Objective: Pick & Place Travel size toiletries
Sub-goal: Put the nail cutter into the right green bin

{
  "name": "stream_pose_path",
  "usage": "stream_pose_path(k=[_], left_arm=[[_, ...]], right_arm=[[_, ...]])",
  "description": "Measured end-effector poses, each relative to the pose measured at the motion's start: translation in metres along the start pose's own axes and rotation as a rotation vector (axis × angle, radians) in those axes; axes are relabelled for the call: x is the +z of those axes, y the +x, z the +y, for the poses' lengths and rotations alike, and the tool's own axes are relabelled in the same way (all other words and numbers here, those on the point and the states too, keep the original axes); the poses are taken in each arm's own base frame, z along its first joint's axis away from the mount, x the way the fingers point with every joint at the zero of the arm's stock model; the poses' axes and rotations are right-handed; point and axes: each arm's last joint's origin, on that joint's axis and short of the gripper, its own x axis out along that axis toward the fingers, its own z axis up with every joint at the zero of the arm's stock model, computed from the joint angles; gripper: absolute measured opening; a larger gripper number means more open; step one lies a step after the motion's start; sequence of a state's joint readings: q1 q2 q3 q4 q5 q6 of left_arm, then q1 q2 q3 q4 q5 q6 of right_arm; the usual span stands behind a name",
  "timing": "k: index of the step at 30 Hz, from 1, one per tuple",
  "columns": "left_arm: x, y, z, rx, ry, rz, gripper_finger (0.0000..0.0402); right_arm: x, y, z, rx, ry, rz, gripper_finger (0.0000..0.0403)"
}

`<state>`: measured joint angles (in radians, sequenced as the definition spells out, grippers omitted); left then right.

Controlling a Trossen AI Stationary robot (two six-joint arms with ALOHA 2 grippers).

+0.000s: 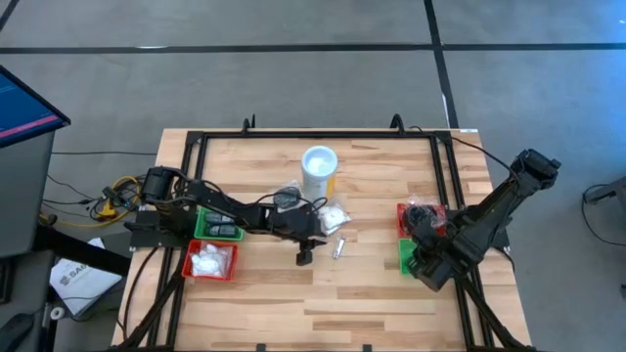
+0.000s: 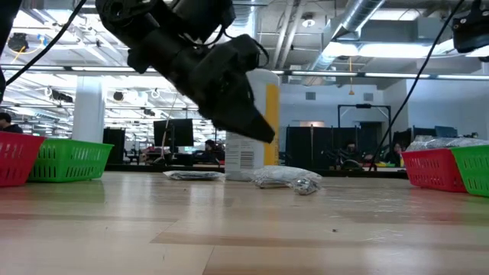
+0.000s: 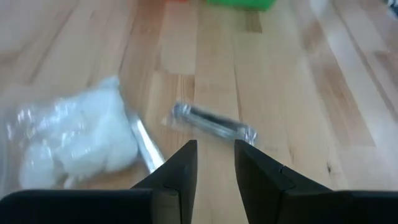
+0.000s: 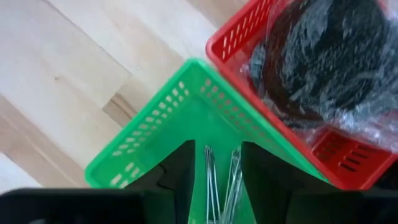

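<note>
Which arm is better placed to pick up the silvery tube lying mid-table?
Left, probably: the left gripper hovers open just short of the silvery tube, while the right gripper sits over the green basket.

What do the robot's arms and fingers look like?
Both arms are black and chunky, with jointed links and black cables. The left tool has two flat, dark, wedge-shaped fingers. The right tool has the same dark fingers. No markings show.
</note>
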<state>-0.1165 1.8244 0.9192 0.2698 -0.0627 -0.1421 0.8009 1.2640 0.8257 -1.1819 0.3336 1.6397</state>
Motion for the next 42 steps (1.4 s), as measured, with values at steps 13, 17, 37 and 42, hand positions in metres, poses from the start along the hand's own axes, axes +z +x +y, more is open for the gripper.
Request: stream_pose_path(k=[13,17,37,42], left_arm=[[-0.005,0.0,0.002,0.056,-0.066,0.044,0.0099],[-0.005,0.0,0.002,0.056,-0.078,0.044,0.0099],[-0.025,0.019,0.004,0.117,-0.121,0.094,0.0099],[-0.032,0.027,0.004,0.121,-0.156,0.09,0.0099]], right_arm=[[0.012,0.003,0.004,0.025,-0.049,-0.095,0.0123],[0.018,0.005,0.007,0.035,-0.063,-0.122,0.0122],[0.05,0.014,0.017,0.103,-0.174,-0.162,0.0121],[0.057,0.015,0.019,0.117,-0.189,-0.176,0.0122]])
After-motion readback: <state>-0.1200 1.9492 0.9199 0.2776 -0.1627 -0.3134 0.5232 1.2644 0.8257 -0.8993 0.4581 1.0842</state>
